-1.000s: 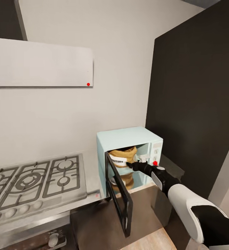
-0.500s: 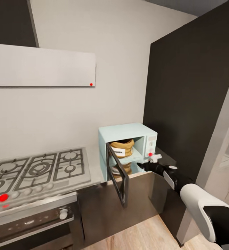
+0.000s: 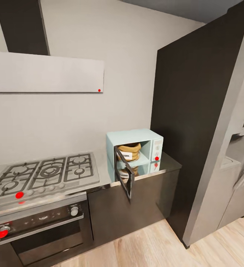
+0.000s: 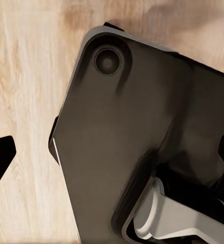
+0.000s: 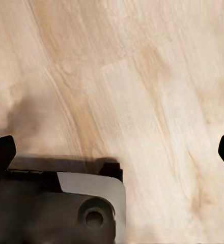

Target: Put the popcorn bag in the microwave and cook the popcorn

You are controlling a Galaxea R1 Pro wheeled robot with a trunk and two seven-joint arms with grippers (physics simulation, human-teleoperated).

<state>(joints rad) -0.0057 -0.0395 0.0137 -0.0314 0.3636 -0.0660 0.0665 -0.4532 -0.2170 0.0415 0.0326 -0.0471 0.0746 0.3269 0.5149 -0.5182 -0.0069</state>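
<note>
The mint-blue microwave stands on the grey countertop against the wall, its black-framed door swung wide open toward me. Inside the cavity sits the tan popcorn bag, upright, its white label facing the opening. A red dot glows on the knob panel. In the left wrist view my left gripper hangs open over my dark base and the wood floor. My right gripper is also open, above bare floor boards, with nothing between its fingers.
A steel gas hob and a black oven lie left of the microwave, under a white hood. A tall dark cabinet and a grey fridge stand at the right. Light wood floor stretches in front.
The right arm has pulled back from the microwave opening and dropped out of the head view. The bag stays inside. The camera has backed away, so the whole scene looks smaller.
</note>
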